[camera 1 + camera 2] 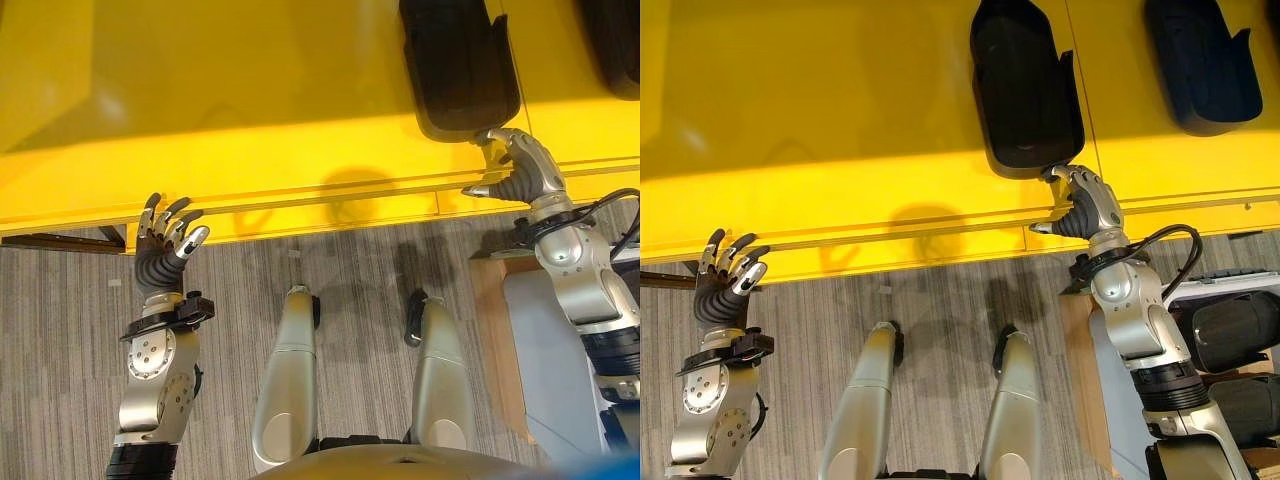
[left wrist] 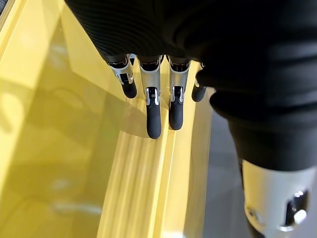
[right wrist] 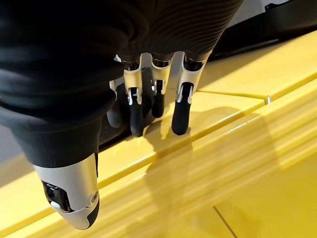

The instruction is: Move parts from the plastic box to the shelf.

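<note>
A long black part (image 1: 1025, 85) lies on the yellow shelf (image 1: 840, 150), its near end at the shelf's front strip. My right hand (image 1: 1085, 205) is at that near end, open, with its fingers (image 3: 181, 114) relaxed over the shelf edge just in front of the part (image 3: 282, 22); whether they touch it I cannot tell. A second black part (image 1: 1200, 60) lies further right on the shelf. Far to the left, my left hand (image 1: 165, 245) hovers open at the shelf's front edge, fingers (image 2: 153, 114) spread and holding nothing.
At the right, beside my right arm, a plastic box (image 1: 1220, 285) holds more black parts (image 1: 1230, 330). A wooden-edged grey surface (image 1: 545, 360) lies under the right arm. Grey striped carpet (image 1: 340, 270) runs in front of the shelf.
</note>
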You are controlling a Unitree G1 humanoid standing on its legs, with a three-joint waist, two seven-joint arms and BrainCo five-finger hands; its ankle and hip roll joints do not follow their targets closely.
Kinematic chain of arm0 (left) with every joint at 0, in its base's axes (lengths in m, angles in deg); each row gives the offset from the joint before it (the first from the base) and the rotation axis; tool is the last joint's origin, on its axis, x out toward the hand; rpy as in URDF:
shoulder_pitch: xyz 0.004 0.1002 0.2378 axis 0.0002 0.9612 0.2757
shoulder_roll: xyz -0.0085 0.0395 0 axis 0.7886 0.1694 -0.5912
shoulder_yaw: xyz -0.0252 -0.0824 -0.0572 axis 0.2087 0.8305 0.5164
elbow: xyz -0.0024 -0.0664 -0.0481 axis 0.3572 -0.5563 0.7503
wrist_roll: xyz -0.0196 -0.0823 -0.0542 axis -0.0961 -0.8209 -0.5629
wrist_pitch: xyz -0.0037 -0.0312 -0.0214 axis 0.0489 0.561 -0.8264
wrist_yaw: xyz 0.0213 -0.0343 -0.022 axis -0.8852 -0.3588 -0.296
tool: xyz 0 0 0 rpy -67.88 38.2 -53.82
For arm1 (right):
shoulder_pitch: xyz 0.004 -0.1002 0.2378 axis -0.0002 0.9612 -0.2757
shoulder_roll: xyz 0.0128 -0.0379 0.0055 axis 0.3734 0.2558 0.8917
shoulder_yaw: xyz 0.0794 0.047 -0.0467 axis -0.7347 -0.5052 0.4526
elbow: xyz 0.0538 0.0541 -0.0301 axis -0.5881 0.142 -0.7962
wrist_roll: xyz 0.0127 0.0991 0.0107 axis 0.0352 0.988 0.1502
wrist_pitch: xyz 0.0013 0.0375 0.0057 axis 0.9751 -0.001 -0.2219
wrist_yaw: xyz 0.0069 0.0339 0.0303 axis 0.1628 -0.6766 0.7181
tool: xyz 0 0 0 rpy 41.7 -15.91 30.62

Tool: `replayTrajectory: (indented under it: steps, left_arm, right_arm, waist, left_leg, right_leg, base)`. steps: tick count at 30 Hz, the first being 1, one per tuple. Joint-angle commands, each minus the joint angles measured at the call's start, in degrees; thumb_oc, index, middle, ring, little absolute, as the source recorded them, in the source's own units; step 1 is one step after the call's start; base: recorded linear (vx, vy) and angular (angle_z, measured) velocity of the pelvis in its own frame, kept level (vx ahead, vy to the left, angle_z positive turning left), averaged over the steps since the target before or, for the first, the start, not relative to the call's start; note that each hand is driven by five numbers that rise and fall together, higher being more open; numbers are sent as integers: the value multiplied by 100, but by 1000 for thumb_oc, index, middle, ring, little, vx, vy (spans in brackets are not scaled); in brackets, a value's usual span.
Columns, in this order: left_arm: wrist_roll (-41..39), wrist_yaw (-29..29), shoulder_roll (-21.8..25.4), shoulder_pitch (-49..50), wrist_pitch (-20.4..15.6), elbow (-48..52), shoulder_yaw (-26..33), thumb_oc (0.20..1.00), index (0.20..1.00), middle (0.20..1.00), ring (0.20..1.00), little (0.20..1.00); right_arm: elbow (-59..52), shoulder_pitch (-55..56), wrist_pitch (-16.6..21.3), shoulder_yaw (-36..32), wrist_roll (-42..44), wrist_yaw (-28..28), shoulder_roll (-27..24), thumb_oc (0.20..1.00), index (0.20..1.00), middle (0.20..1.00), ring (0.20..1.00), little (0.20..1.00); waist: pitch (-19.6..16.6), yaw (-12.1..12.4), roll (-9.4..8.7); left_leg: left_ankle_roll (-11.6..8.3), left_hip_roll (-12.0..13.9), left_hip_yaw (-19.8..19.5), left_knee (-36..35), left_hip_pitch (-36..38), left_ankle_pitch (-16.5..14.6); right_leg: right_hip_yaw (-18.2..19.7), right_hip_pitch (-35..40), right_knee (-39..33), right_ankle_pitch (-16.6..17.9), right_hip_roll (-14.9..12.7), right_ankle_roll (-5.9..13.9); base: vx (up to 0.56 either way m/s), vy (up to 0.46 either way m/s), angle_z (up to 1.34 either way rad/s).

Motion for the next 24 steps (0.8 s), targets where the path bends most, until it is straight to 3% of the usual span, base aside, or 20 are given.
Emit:
replayTrajectory:
  steps: [1,24]
  left_arm:
    - [-47,83,191,53,-140,-31,-147,1000,1000,1000,1000,1000]
    - [-111,113,244,58,-161,-43,-186,1000,1000,1000,1000,1000]
  right_arm:
    - [133,-371,19,52,-22,-182,-331,1000,1000,1000,1000,1000]
    - [334,-870,-43,199,157,-205,-416,1000,1000,1000,1000,1000]
  waist:
    - [-115,24,58]
    - [-73,96,84]
  left_leg:
    - [363,-143,-122,-45,-152,-171]
    - [352,-175,-126,-13,-175,-138]
  right_leg:
    - [-119,594,496,-1024,113,-542]
    - [-115,561,568,-1042,111,-566]
  base:
    - [0,0,0]
    - [0,0,0]
